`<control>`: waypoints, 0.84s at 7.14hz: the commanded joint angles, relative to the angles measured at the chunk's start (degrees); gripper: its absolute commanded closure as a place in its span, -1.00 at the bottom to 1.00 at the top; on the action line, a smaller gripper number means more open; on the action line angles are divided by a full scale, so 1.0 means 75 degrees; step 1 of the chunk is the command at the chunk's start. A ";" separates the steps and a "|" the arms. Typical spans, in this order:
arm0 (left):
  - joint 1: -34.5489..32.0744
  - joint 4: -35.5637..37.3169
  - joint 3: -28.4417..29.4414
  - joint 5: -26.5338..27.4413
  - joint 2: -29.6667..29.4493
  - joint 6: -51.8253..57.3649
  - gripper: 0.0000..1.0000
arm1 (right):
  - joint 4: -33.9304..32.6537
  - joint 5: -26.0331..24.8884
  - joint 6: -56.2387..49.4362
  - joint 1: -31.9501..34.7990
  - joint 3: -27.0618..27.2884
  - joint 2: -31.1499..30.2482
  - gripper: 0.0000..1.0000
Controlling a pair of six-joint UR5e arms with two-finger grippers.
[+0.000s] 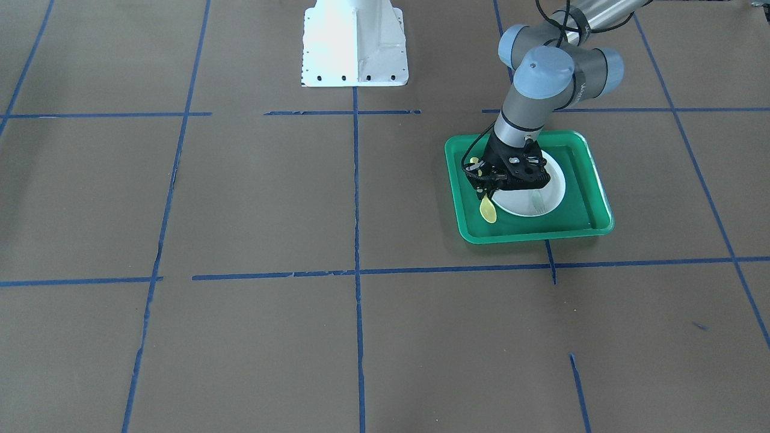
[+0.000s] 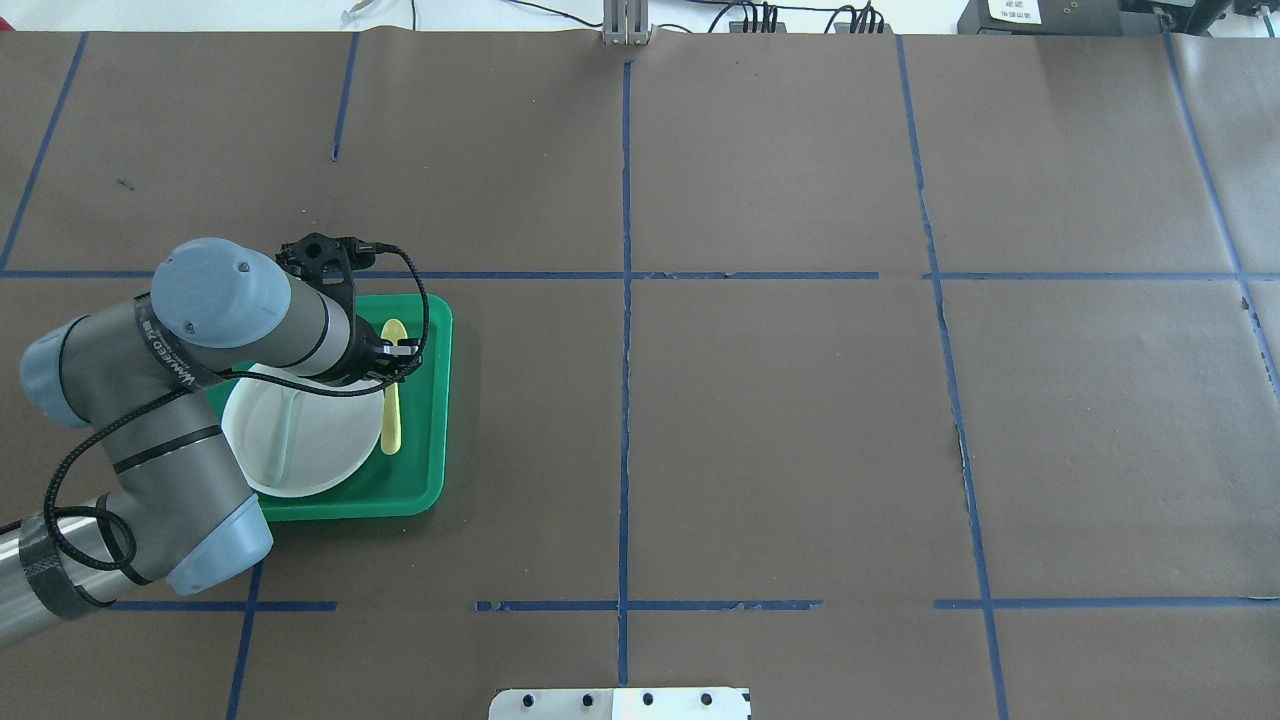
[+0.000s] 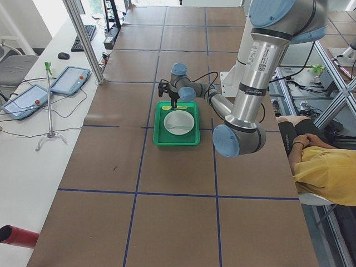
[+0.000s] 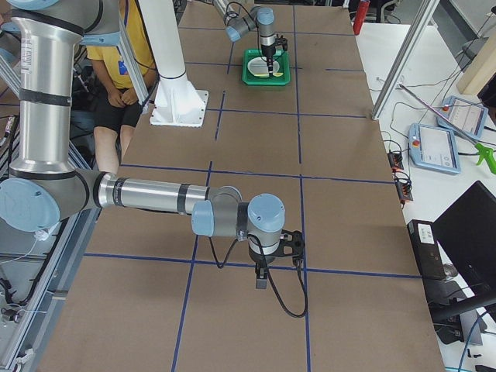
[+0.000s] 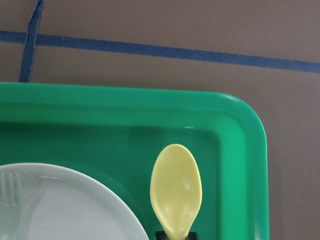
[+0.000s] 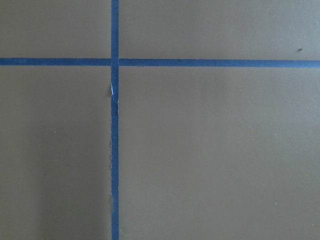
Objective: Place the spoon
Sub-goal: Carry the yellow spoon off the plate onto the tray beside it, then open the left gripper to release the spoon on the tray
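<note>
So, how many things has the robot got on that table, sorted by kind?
tray: 1, green
plate: 1, white
spoon: 1, yellow
fork: 1, pale, lying on the plate
Total: 4

From opposite sides, overhead and front cameras share the pale-yellow plastic spoon point(image 2: 391, 417), which the left wrist camera sees close, apparently from above.
</note>
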 commanded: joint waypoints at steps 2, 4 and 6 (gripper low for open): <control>-0.0042 0.0007 -0.0171 0.0000 0.0015 0.0038 -1.00 | -0.0001 0.0000 0.0000 0.0000 0.0000 0.0000 -1.00; -0.0426 0.0030 -0.0638 -0.0059 0.0237 0.0433 -1.00 | -0.0001 0.0000 0.0000 0.0000 0.0000 0.0000 -1.00; -0.1606 0.0030 -0.0862 -0.0628 0.1252 0.2429 -1.00 | -0.0001 0.0000 0.0000 0.0000 0.0000 0.0000 -1.00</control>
